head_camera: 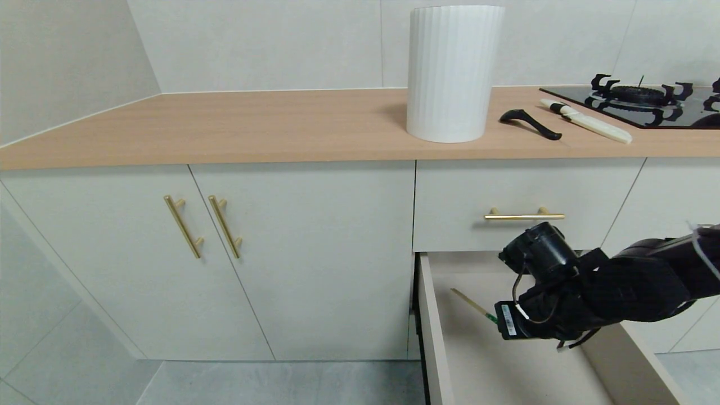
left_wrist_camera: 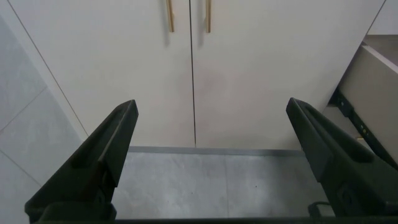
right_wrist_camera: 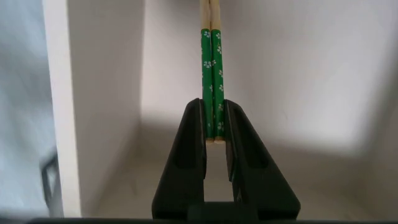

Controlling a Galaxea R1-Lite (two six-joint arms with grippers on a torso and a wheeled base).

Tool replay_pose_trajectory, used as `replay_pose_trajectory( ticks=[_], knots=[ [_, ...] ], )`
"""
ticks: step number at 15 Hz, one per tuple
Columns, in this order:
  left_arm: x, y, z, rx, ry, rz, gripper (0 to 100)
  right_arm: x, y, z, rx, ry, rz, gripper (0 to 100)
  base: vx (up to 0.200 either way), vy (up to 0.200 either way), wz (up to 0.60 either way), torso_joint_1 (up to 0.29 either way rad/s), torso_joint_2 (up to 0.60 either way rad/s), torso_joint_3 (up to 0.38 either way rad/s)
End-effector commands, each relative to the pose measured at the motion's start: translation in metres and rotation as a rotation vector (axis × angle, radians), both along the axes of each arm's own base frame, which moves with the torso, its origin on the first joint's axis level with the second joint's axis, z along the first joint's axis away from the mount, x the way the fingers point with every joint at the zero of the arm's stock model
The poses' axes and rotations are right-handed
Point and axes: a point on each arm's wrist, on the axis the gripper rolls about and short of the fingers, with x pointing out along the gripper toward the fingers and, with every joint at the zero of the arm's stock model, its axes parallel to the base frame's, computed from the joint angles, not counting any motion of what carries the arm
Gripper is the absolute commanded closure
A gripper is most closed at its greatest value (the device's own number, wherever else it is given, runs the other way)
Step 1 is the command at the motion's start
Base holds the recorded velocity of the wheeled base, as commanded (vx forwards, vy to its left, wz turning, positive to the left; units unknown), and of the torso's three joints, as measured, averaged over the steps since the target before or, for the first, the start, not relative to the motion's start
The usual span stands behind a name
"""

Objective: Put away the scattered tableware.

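My right gripper point(right_wrist_camera: 212, 127) is shut on a pair of chopsticks point(right_wrist_camera: 211, 74) with green flower-patterned ends, held inside the open drawer point(head_camera: 436, 315). From the head camera the chopsticks point(head_camera: 471, 304) stick out to the left of the right gripper point(head_camera: 498, 319), above the drawer floor. On the wooden counter lie a black-handled utensil point(head_camera: 530, 123) and a white knife point(head_camera: 588, 121). My left gripper point(left_wrist_camera: 211, 162) is open, down low, facing the cabinet doors and the floor, with nothing between its fingers.
A tall white ribbed canister point(head_camera: 453, 73) stands on the counter point(head_camera: 225, 126). A gas hob point(head_camera: 641, 101) sits at the back right. A shut drawer with a gold handle point(head_camera: 524, 215) lies above the open one. Two cabinet doors with gold handles point(head_camera: 202, 225) are to the left.
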Motion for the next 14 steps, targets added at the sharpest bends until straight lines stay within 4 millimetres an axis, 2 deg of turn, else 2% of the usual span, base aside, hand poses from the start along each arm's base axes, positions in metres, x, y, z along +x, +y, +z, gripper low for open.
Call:
replay_pose_trajectory(
  ticks=[1, 7, 12, 14],
  knots=[
    [0.0, 0.0, 0.0, 0.0, 0.0, 0.0, 0, 0.011, 0.006, -0.033, -0.037, 0.076, -0.012, 100, 0.0, 0.0, 0.0, 0.0, 0.0, 0.0],
    [0.0, 0.0, 0.0, 0.0, 0.0, 0.0, 0, 0.022, 0.011, -0.059, -0.043, 0.096, -0.044, 100, 0.0, 0.0, 0.0, 0.0, 0.0, 0.0],
    [0.0, 0.0, 0.0, 0.0, 0.0, 0.0, 0, 0.032, 0.017, -0.105, -0.084, 0.132, -0.053, 100, 0.0, 0.0, 0.0, 0.0, 0.0, 0.0],
    [0.0, 0.0, 0.0, 0.0, 0.0, 0.0, 0, 0.035, 0.017, -0.112, -0.088, 0.13, -0.057, 100, 0.0, 0.0, 0.0, 0.0, 0.0, 0.0]
  ],
)
